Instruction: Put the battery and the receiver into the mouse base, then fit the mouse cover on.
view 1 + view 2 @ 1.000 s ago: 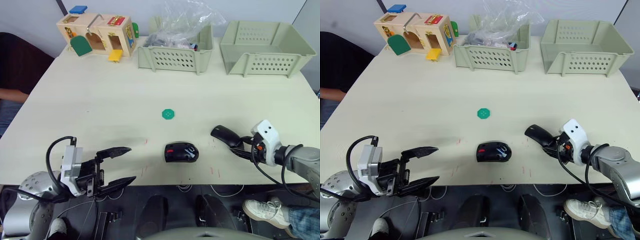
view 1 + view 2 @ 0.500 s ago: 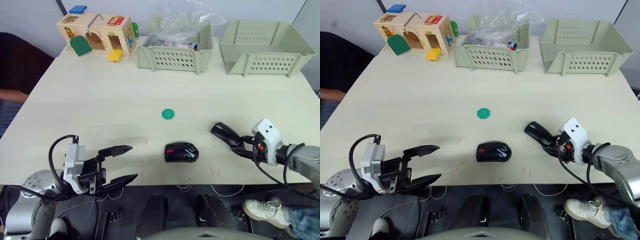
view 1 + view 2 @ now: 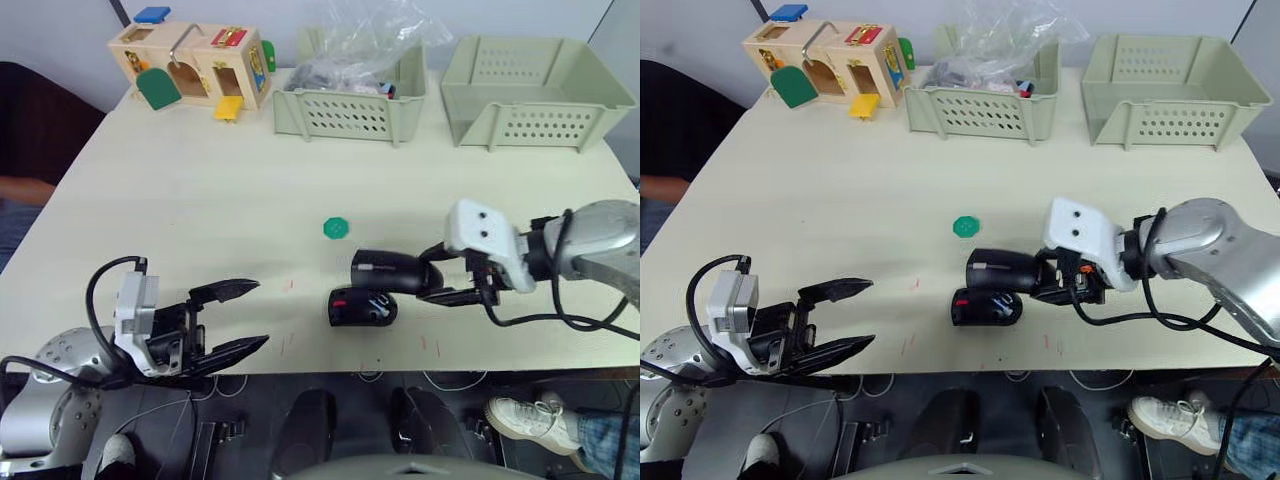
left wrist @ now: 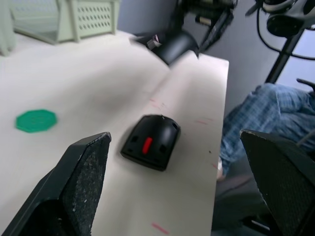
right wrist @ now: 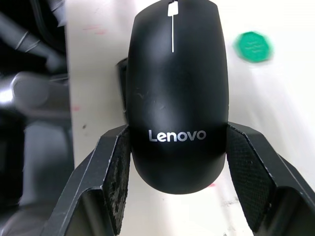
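Both right fingers [image 5: 118,167], clenched on the mouse cover [image 3: 392,271], have carried it leftward over the mouse base [image 3: 362,306].

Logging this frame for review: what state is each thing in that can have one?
mouse cover: held off the table, above the base
mouse base: on the table, uncovered, red patch showing
right gripper: jaws shut on the cover
left gripper: jaws open, empty
right-hand basket: empty

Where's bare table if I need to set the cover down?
Free: the wide patch between the green disc and the baskets, and the strip between the left gripper and mouse base. Crowded: around the base, where the right gripper holds the mouse cover.
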Controlling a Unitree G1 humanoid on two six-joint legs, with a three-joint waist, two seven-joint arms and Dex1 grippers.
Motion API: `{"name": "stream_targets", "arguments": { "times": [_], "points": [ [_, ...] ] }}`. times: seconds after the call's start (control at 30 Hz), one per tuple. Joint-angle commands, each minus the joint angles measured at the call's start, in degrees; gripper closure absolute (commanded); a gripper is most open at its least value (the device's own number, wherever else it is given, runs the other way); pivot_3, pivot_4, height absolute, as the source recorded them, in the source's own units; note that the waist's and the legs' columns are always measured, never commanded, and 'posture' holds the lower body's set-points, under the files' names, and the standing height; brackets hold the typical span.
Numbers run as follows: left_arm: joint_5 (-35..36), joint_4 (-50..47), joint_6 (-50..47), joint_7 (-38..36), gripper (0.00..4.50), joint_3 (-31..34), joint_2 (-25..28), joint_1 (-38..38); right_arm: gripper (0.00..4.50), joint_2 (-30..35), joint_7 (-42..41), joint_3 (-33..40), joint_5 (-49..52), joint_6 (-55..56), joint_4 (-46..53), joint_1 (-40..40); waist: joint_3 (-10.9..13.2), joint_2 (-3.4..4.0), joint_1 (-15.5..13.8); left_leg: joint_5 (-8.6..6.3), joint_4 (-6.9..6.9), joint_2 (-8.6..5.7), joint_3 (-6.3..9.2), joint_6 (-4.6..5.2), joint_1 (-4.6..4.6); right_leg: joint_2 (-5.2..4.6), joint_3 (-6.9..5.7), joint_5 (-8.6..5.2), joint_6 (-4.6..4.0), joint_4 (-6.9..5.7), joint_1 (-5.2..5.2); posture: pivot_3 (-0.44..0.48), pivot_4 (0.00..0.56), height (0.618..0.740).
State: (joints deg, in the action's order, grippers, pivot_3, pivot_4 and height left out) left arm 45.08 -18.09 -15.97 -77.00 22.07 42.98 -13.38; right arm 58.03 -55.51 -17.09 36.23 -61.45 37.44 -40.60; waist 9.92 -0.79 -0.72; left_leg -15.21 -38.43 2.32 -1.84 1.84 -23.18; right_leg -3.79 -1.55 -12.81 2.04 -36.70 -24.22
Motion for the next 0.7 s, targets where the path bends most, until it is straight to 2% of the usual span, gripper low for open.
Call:
{"name": "stream_targets", "arguments": {
  "times": [0.03, 0.1, 0.37, 0.7],
  "points": [
    [1.4, -0.6, -0.5, -0.2, 0.00, 2.3, 1.1, -0.1, 2.03, -1.9, -2.7, -5.0, -2.3, -0.4, -2.2, -5.2, 0.0, -0.02, 0.1, 0.00, -0.01, -0.01, 0.01, 0.00, -0.14, -0.01, -0.01, 0.01, 0.00, 0.01, -0.10, 0.000, 0.150, 0.740],
    [1.4, -0.4, -0.6, -0.4, 0.00, 3.3, 1.6, -0.6, 2.03, -3.7, -3.6, -8.4, -4.0, -0.3, -3.8, -7.8, 0.0, -0.02, 0.2, 0.01, -0.15, -0.03, 0.00, -0.01, -0.57, 0.00, 0.01, 0.12, 0.13, -0.08, -0.56, 0.000, 0.150, 0.740],
    [0.9, -0.7, 0.5, -0.6, 0.00, 6.5, 0.9, -3.8, 2.03, -8.4, -5.1, -16.3, -9.9, 0.7, -8.3, -11.4, 0.0, -0.02, 0.7, 0.01, -0.15, -0.02, 0.03, -0.01, -0.62, 0.01, -0.06, 0.15, 0.19, -0.08, -0.58, 0.000, 0.150, 0.740],
    [-0.1, -1.0, 2.4, -0.6, 0.00, 6.9, 0.0, -7.7, 2.03, -11.8, -4.5, -20.1, -13.9, -0.4, -9.1, -10.4, 0.0, -0.03, 1.4, 0.02, -0.16, -0.02, 0.07, -0.02, -0.57, 0.02, -0.08, 0.17, 0.20, -0.17, -0.57, 0.000, 0.150, 0.740]
  ]
}}
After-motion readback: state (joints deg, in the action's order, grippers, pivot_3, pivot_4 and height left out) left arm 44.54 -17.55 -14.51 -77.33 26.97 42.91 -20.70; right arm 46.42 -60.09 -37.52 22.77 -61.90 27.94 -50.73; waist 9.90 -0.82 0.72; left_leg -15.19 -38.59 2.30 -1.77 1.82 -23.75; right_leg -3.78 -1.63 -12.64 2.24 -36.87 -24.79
